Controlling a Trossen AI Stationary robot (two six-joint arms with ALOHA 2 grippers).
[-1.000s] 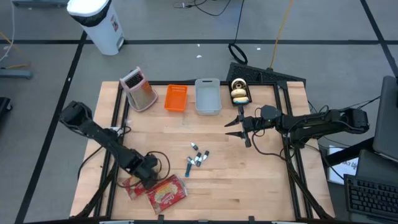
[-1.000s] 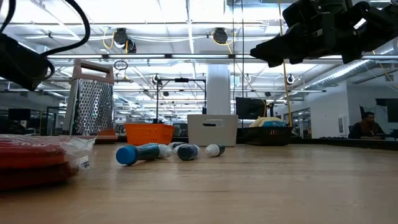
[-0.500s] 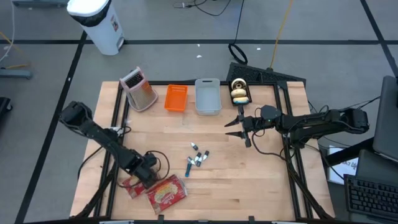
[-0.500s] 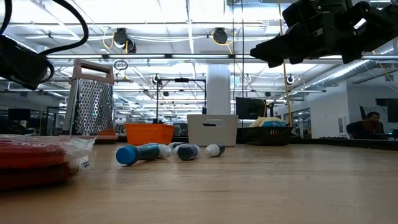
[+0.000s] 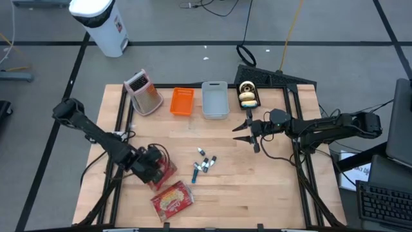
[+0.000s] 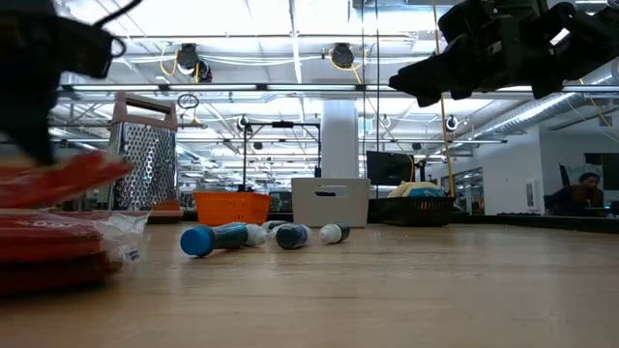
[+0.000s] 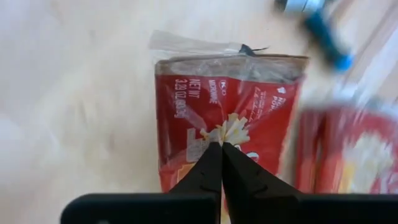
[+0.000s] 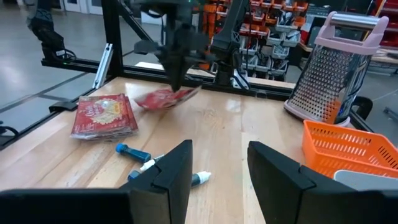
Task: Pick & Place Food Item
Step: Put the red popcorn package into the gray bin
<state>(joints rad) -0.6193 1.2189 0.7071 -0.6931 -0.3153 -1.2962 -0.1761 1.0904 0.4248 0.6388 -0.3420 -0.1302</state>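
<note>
My left gripper (image 5: 152,169) is shut on a red popcorn packet (image 5: 165,171), which it holds above the table's near left part. The right wrist view shows that packet (image 8: 166,97) in the air, tilted. A second red packet (image 5: 172,200) lies flat on the table near the front edge. My right gripper (image 5: 248,132) hangs open in the air right of centre, with nothing between its fingers. My left gripper pinches the red packet between its two shut fingers, whose tips meet on the printed face (image 7: 231,132) near the packet's middle. The fingers come from above, slanting down. The packet is lifted clear of the table and tilted, its clear sealed end (image 7: 193,45) away from the gripper.
Several blue and white markers (image 5: 203,164) lie at the table's centre. Along the far edge stand a metal grater (image 5: 143,92), an orange basket (image 5: 182,101), a grey bin (image 5: 215,98) and a black tray of doughnuts (image 5: 247,94).
My left gripper has shut on the left of the two packets near the front edge. It has risen and gone a little toward the table's far right, tipping as it went. That packet is lifted clear of the table. The other packet has stayed where it was.
</note>
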